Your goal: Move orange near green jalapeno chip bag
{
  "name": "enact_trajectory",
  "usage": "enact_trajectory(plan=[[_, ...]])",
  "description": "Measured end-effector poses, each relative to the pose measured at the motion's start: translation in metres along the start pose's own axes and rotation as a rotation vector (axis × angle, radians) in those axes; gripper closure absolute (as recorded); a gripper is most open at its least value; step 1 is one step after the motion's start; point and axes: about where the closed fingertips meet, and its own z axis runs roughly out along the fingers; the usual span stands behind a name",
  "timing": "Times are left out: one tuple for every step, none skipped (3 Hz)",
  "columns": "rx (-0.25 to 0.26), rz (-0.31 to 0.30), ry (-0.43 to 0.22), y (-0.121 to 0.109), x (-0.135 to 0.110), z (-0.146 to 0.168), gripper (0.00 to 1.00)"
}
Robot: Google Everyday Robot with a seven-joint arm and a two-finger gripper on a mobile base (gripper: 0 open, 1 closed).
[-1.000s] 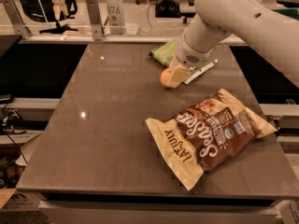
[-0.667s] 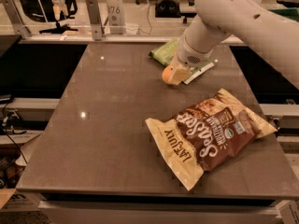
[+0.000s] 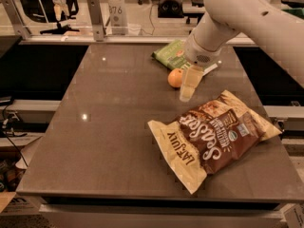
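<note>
The orange (image 3: pixel 175 78) sits on the dark table (image 3: pixel 109 122), just in front of the green jalapeno chip bag (image 3: pixel 171 54), which lies flat at the far middle and is partly hidden by the arm. My gripper (image 3: pixel 197 82) hangs just right of the orange, open and empty. One cream finger (image 3: pixel 188 84) points down toward the table beside the fruit, not touching it.
A large brown-and-cream chip bag (image 3: pixel 213 134) lies at the front right of the table. The white arm (image 3: pixel 247 18) comes in from the upper right. A rail with posts (image 3: pixel 95 18) runs along the table's far edge.
The gripper has let go of the orange and moved a little right and toward the front. The orange rests where it was, near the green bag.
</note>
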Motion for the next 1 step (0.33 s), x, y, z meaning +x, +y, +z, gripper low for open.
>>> enact_trajectory(plan=[[0.0, 0.0, 0.0, 0.0, 0.0, 0.0001, 0.0]])
